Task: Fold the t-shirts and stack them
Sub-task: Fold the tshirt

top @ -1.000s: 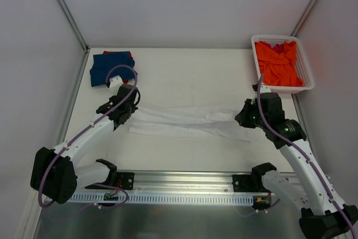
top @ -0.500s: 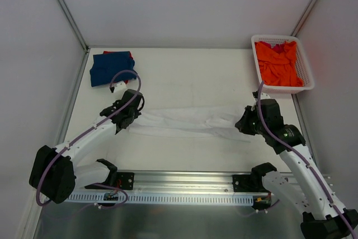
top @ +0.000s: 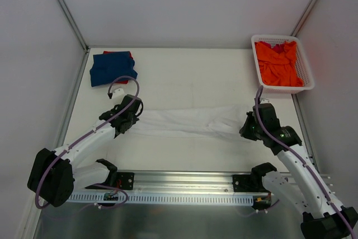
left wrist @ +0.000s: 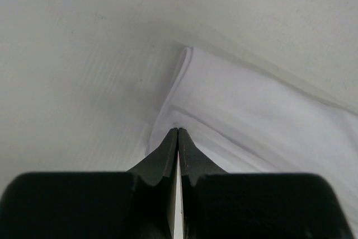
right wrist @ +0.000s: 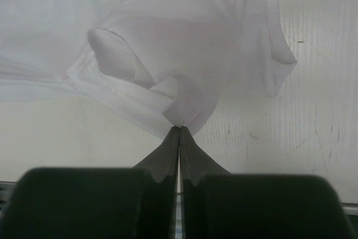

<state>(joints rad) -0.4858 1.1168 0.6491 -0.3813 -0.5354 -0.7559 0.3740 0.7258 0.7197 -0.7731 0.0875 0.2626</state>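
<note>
The white t-shirt [top: 190, 120] lies stretched out as a long band across the middle of the table. My left gripper [top: 132, 121] is shut on its left end, shown in the left wrist view [left wrist: 178, 130]. My right gripper [top: 247, 129] is shut on a bunched fold at its right end, shown in the right wrist view [right wrist: 179, 127]. The white cloth fills part of the wrist views [left wrist: 268, 121] [right wrist: 168, 37]. The dark blue t-shirt [top: 109, 66] lies folded at the back left on top of the red t-shirt [top: 126, 54]. The orange t-shirt [top: 277, 62] lies crumpled in the basket.
The white lattice basket [top: 307, 71] stands at the back right by the wall. The slotted rail [top: 184, 194] with both arm bases runs along the near edge. Grey walls close in the left, back and right sides.
Both grippers have pulled the white shirt toward the near edge, and it has come down closer to the table. The left gripper moved nearer, and so did the right gripper.
</note>
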